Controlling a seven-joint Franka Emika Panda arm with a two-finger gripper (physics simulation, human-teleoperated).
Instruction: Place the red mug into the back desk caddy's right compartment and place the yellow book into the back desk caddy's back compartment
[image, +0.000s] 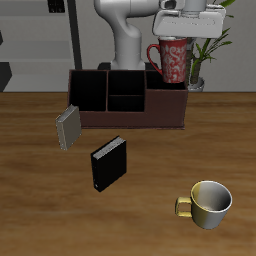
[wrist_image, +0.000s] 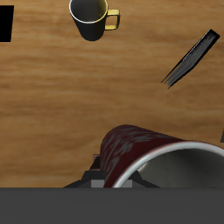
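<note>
My gripper (image: 182, 38) is shut on the rim of the red mug (image: 172, 62), holding it upright just over the end section of the back desk caddy (image: 130, 118), the end beside the potted plant. In the wrist view the red mug (wrist_image: 144, 156) fills the area close to the camera, mouth open and grey inside. The yellow book (image: 68, 128), grey-tan, leans on the table by the caddy's other end. The caddy's small middle sections hold nothing.
A black book (image: 108, 164) stands on the table in front of the caddy, seen too as the black book (wrist_image: 192, 57). A yellow-gold mug (image: 208, 203) sits near the front edge, the same gold mug (wrist_image: 93, 17) in the wrist view. A potted plant (image: 203, 55) stands behind the caddy.
</note>
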